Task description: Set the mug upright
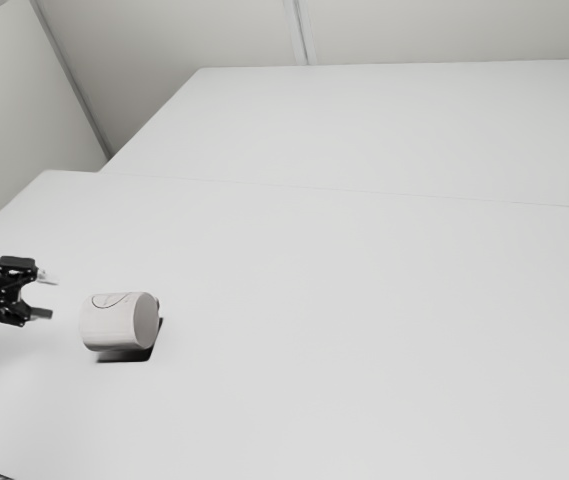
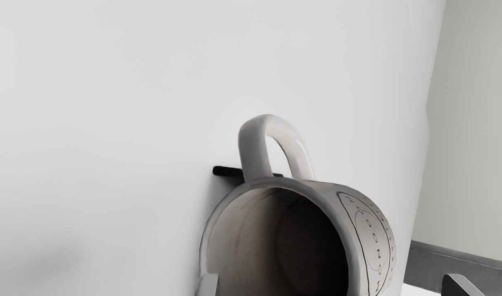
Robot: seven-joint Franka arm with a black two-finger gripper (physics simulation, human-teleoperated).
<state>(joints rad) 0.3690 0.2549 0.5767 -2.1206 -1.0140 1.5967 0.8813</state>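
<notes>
You have the mug [image 1: 114, 322] lying on its side on the white surface [image 1: 344, 320], near the exterior view's left. The tool [image 1: 49, 298] is just beside it, toward that view's left edge, its two fingers spread wide with a gap between them. They point toward the mug and do not clamp it.

The exterior view gives you the mug's closed round base, turned toward that view's right, and a dark shadow [image 1: 124, 355] beneath it. The wrist view gives you the other end: the open mouth [image 2: 275, 246] faces the tool [image 2: 335, 284], and you look into the shaded inside. There you also see the whole loop of the handle [image 2: 253, 150], standing out from the mug's side. One fingertip overlaps the rim in your wrist view; whether it touches, you cannot tell. The other stands apart from the mug, across a gap from its printed side.

For writing, the exterior view offers you only a thin curved line on the mug's side. In the wrist view that becomes an outlined emblem [image 2: 368, 236] with spaced capitals; you can pick out an M and several Os, but the full wording and the smaller outer lettering are unclear.
</notes>
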